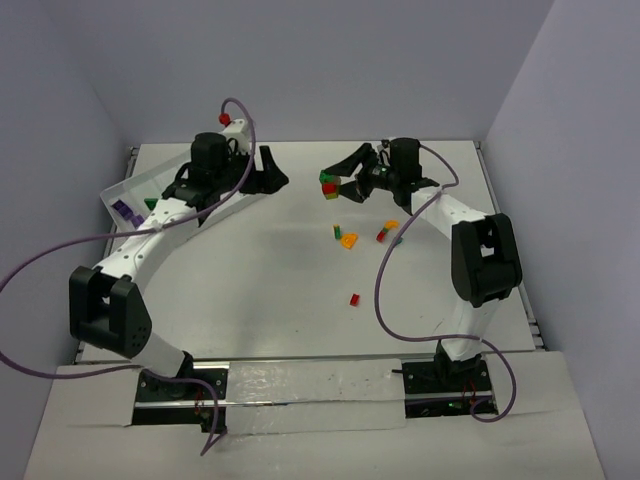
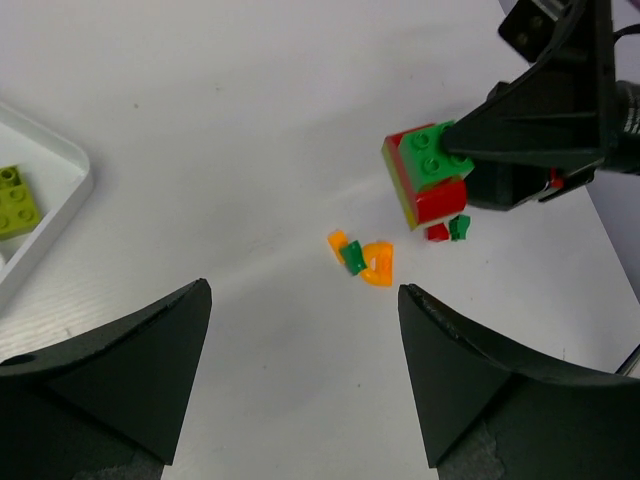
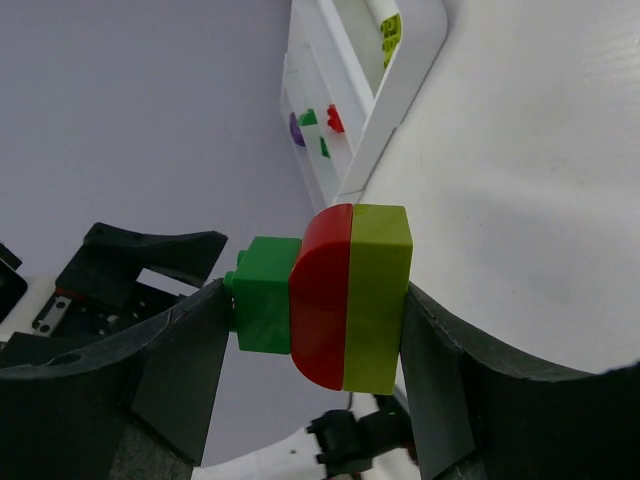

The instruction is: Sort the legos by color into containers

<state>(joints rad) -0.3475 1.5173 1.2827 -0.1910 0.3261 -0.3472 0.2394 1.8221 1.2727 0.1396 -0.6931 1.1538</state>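
My right gripper (image 1: 336,182) (image 3: 315,300) is shut on a stack of three joined legos, green (image 3: 265,295), red (image 3: 320,300) and lime (image 3: 378,295), held above the table. The stack also shows in the top view (image 1: 327,185) and the left wrist view (image 2: 430,175). My left gripper (image 1: 274,178) (image 2: 304,292) is open and empty, just left of the stack. Loose legos lie on the table: orange and green ones (image 1: 344,237) (image 2: 360,258), a red and orange pair (image 1: 383,233), a red one (image 1: 354,299). The white tray (image 1: 118,190) (image 3: 405,75) holds purple, green, red and lime bricks.
The tray lies at the far left beside the left arm, with a lime brick (image 2: 15,200) in one compartment. A red and a green brick (image 2: 448,230) lie to the right of the held stack. Grey walls close the table at the back and sides.
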